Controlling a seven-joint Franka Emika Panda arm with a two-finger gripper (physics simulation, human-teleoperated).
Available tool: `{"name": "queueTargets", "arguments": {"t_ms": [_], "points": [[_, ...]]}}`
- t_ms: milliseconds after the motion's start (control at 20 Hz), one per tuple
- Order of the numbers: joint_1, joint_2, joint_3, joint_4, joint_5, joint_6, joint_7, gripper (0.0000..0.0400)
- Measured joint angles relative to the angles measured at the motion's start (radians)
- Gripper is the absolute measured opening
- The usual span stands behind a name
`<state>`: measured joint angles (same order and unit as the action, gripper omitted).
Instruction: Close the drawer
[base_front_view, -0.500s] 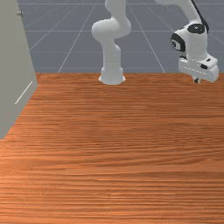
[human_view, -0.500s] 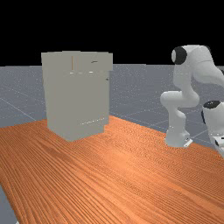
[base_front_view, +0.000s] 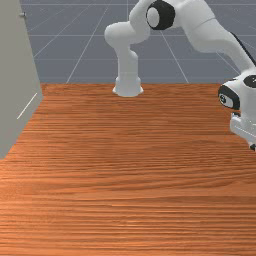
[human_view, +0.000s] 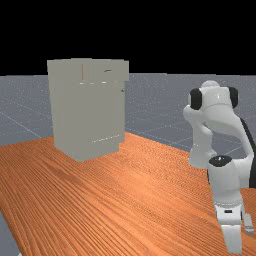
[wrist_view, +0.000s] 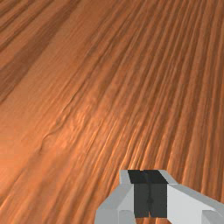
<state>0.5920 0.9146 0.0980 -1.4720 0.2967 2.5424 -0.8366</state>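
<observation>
The hand (base_front_view: 253, 147) is fully closed, its two black pads (wrist_view: 141, 200) meeting face to face.

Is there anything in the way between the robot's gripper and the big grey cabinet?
Nothing that I can see. The gripper is at the far view's right, the cabinet is at its left, and no object stands between them.

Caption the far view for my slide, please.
A grey cabinet, its top section jutting past the rest, stands on the wooden table; the robot arm bends at the far view's right.
</observation>
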Motion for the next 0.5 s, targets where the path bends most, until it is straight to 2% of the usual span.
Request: {"name": "queueTargets", "arguments": {"t_ms": [100, 150, 200, 250, 300, 350, 400, 500], "points": [[-0.025, -0.174, 0.017, 0.010, -0.029, -0.232, 0.013, 0.0002], [-0.030, -0.241, 0.019, 0.102, -0.043, -0.390, 0.046, 0.0001], [-0.027, -0.279, 0.019, 0.249, -0.088, -0.537, 0.026, 0.0001], [-0.034, -0.240, 0.036, 0.428, -0.065, -0.650, 0.045, 0.0000], [-0.099, -0.309, 0.074, 0.349, -0.057, -0.741, -0.263, 0.0000], [-0.174, -0.419, 0.061, 0.200, -0.047, -0.768, -0.472, 0.0000], [-0.251, -0.523, 0.020, 0.064, -0.033, -0.782, -0.644, 0.0000], [-0.402, -0.637, -0.079, -0.069, -0.022, -0.827, -0.897, 0.0000]]}}
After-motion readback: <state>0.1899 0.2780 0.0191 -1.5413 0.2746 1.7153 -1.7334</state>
